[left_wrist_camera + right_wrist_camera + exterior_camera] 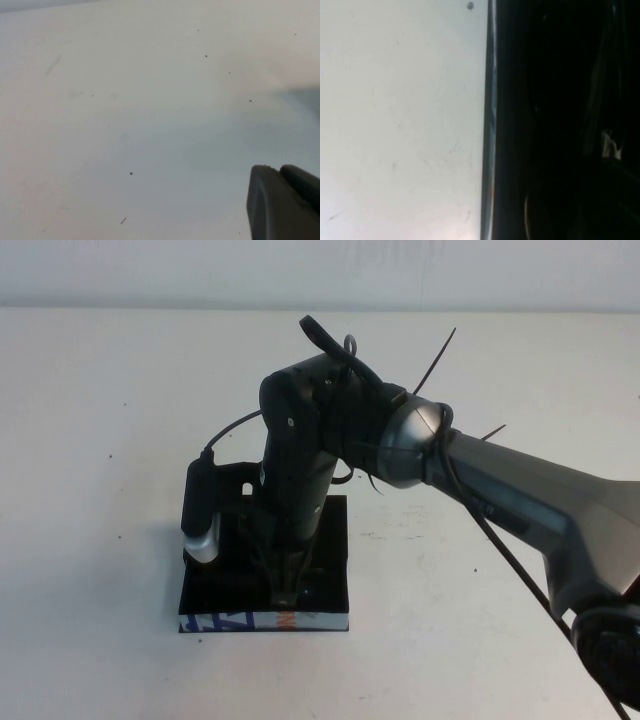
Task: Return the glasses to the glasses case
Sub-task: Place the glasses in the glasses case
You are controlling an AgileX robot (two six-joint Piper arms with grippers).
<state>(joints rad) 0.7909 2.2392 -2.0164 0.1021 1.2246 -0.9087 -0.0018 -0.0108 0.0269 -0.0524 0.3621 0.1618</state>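
Note:
The black glasses case (328,570) lies on the white table, its white, blue and orange strip (235,622) facing me. My right gripper (285,588) points straight down into the case, reaching in from the right. The right wrist view shows only the dark case (545,100) and its pale edge against the table. I cannot make out the glasses in any view; the arm and the dark case hide them. My left gripper (282,197) is out of the high view. Its dark fingertips (265,200) sit close together over bare table, holding nothing.
The white table (100,440) spreads all round the case. The right arm's wrist camera (200,515) hangs by the case's left edge, and black cables (500,550) trail along the arm on the right. A pale wall runs along the back.

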